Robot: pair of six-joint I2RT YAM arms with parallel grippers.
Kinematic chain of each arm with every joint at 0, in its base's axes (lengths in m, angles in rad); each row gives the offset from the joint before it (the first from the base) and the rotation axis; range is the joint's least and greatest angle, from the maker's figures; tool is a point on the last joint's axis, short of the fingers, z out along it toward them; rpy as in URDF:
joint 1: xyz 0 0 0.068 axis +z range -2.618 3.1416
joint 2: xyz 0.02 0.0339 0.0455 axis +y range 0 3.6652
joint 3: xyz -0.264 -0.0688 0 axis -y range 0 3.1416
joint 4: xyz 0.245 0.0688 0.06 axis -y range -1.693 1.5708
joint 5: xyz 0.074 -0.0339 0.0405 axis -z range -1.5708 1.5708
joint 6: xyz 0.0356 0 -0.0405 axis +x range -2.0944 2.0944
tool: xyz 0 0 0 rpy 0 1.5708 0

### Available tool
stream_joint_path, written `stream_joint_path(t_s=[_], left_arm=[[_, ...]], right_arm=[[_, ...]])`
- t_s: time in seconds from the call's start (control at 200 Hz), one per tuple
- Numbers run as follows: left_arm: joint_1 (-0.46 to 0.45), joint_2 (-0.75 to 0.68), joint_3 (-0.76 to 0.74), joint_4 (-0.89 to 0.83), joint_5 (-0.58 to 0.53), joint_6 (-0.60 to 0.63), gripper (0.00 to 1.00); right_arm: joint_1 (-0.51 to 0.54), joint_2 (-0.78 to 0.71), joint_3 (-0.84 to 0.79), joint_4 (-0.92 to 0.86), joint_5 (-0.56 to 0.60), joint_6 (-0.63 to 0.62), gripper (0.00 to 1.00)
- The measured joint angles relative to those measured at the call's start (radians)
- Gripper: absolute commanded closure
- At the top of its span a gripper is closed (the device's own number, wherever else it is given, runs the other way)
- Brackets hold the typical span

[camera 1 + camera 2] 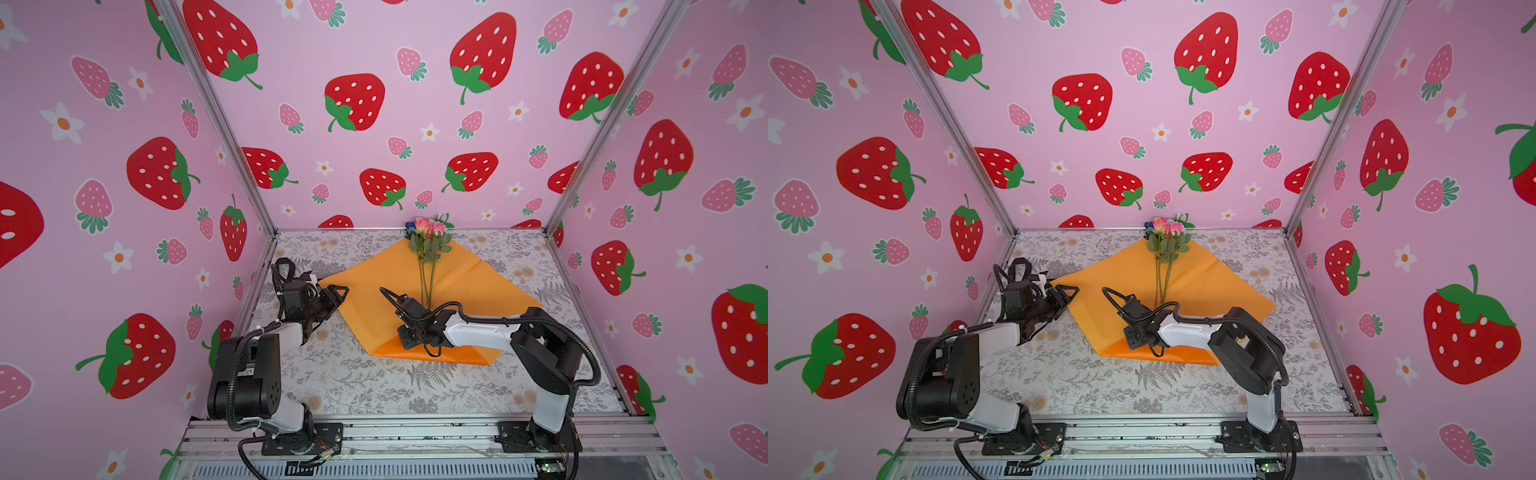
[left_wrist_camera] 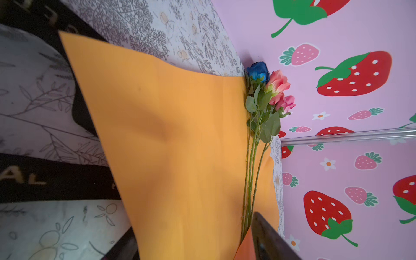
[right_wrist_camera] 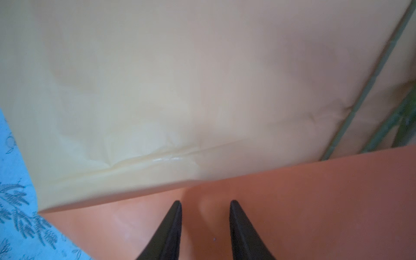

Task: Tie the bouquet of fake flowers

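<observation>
The bouquet of fake flowers [image 1: 430, 241] lies on a spread sheet of orange paper [image 1: 390, 274], blooms toward the back wall and thin stems toward me; both top views show it [image 1: 1167, 243]. In the left wrist view its blue and pink blooms [image 2: 267, 85] sit at the paper's far tip. My left gripper [image 1: 334, 293] is open at the paper's left corner, with the sheet [image 2: 168, 135] running between its wide-apart fingers. My right gripper [image 3: 206, 202] points down onto the darker folded near flap [image 3: 315, 202], its tips apart with a small bump of paper between them. The stems [image 3: 369, 90] pass beside it.
A black ribbon with pale lettering [image 2: 45, 180] lies on the floral tablecloth [image 1: 353, 382] and runs under the paper's left side. Strawberry-print walls [image 1: 374, 124] close in three sides. The right arm [image 1: 540, 332] reaches across the paper's near right part.
</observation>
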Motion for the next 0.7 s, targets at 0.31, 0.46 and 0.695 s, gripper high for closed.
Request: stream_joint_path(t_s=[0.31, 0.46, 0.695], left_arm=[[-0.068, 0.001, -0.016, -0.002, -0.018, -0.010, 0.48], [-0.097, 0.001, -0.016, -0.010, -0.034, -0.006, 0.70], [-0.141, -0.058, -0.005, -0.098, -0.066, 0.014, 0.86]], right_arm=[[0.000, -0.048, -0.068, 0.035, -0.058, 0.048, 0.71], [0.000, -0.056, -0.081, 0.048, -0.079, 0.061, 0.71], [-0.007, -0.056, -0.081, 0.068, -0.110, 0.063, 0.75]])
